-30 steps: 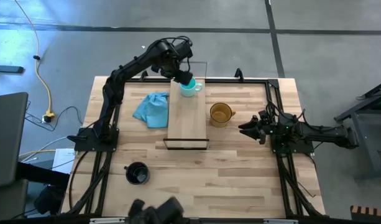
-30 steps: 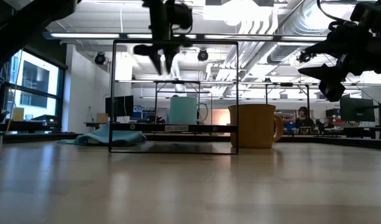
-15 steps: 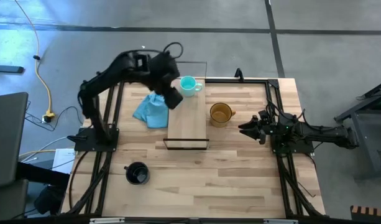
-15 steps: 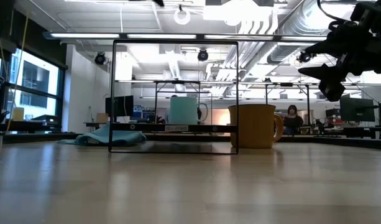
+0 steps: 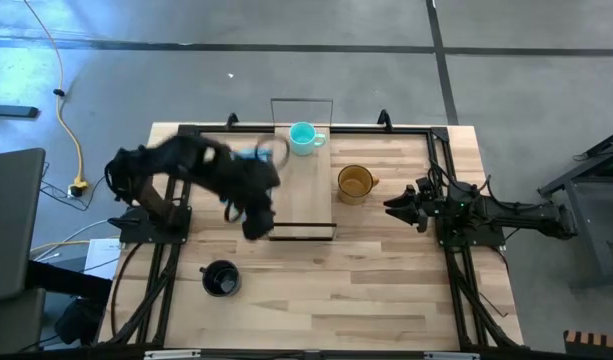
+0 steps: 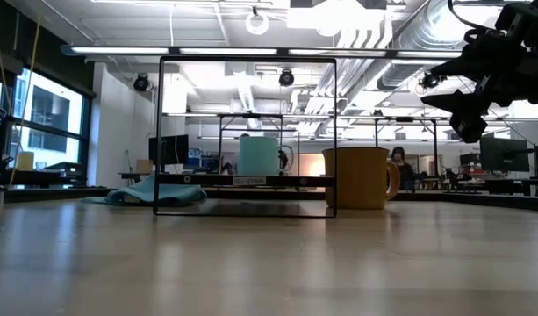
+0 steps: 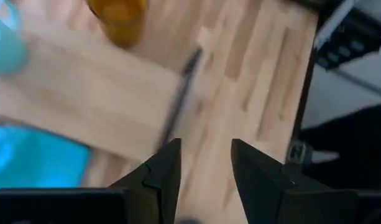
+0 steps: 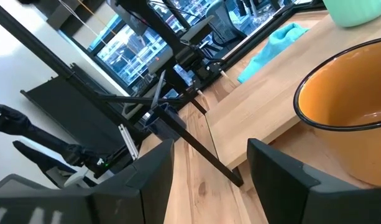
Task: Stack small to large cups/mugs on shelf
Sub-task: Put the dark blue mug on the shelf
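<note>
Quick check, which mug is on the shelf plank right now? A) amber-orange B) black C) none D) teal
D: the teal mug sits at the far end of the shelf, while the amber-orange mug stands on the table beside the plank and the black mug is near the front edge.

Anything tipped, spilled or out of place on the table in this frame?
Nothing stands out. The teal mug stands upright on the shelf, the amber mug and black mug upright on the table, the blue cloth beside the shelf.
</note>
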Robot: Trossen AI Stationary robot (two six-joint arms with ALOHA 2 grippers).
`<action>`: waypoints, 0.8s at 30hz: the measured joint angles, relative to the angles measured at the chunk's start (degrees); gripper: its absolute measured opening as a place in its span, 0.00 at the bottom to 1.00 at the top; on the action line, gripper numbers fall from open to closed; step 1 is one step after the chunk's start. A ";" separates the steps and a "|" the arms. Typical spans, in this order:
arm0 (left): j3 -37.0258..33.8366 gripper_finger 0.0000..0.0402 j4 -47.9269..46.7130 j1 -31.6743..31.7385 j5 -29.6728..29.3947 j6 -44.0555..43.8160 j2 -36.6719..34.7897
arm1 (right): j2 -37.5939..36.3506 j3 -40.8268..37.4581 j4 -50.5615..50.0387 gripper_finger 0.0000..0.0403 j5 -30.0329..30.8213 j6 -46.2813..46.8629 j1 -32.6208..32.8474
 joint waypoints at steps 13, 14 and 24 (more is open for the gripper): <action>-23.87 0.32 -0.08 -15.86 0.91 -25.60 0.15 | 0.00 0.00 -0.01 0.48 0.00 -3.63 -0.02; -24.98 0.32 -0.10 -17.06 0.91 -27.73 0.15 | 0.00 0.00 -0.01 0.48 0.00 -3.86 0.00; -30.97 0.32 -0.07 -26.63 0.55 -51.14 0.15 | 0.00 0.00 -0.02 0.48 0.00 -4.94 0.00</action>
